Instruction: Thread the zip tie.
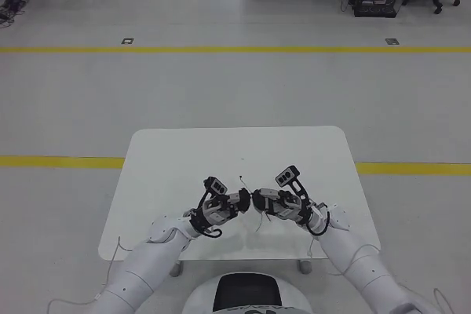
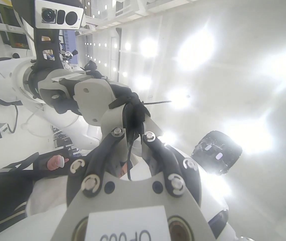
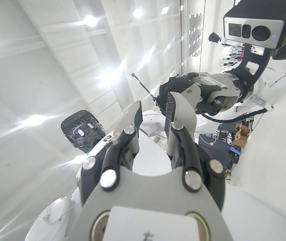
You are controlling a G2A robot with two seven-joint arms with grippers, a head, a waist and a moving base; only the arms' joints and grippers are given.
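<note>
zip tie (image 2: 158, 102) clamped in left jaws, right jaws parted just beside.

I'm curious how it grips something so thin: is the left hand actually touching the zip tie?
Touching. The left wrist view shows the zip tie pinched in the left hand, its tail poking out beyond.

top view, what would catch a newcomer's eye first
The two arms meet nearly tip to tip above the white table. A thin black zip tie sticks up from the left gripper, jaws shut on it; the right gripper sits beside it, jaws open.
</note>
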